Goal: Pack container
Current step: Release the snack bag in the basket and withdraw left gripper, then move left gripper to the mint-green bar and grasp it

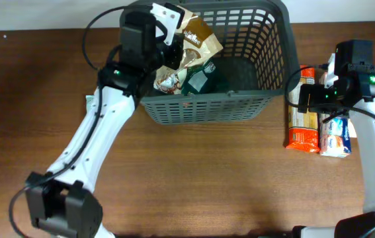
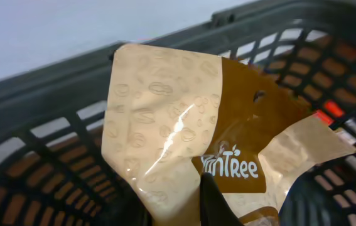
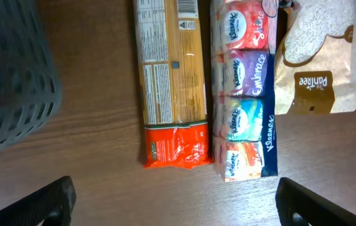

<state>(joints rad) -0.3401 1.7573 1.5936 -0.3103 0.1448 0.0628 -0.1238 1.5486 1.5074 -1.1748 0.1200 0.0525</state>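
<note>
The container (image 1: 240, 99) is a dark grey slotted basket at the back middle of the table. My left gripper (image 1: 172, 41) hangs over its left end, shut on a cream and brown snack packet (image 1: 198, 38). In the left wrist view this packet (image 2: 165, 125) fills the middle, one dark finger (image 2: 212, 204) lies across its lower edge, and the container's lattice wall (image 2: 39, 119) stands behind it. A green packet (image 1: 197, 79) and a brown and white one (image 1: 168, 80) lie inside. My right gripper (image 1: 309, 92) hovers open to the right of the container, holding nothing.
On the table below the right gripper (image 3: 178, 207) lie an orange-ended pasta packet (image 3: 171, 81), a Kleenex tissue pack (image 3: 243, 94) and a tan Pantree bag (image 3: 319, 63). The container's corner (image 3: 14, 81) shows at the left of that view.
</note>
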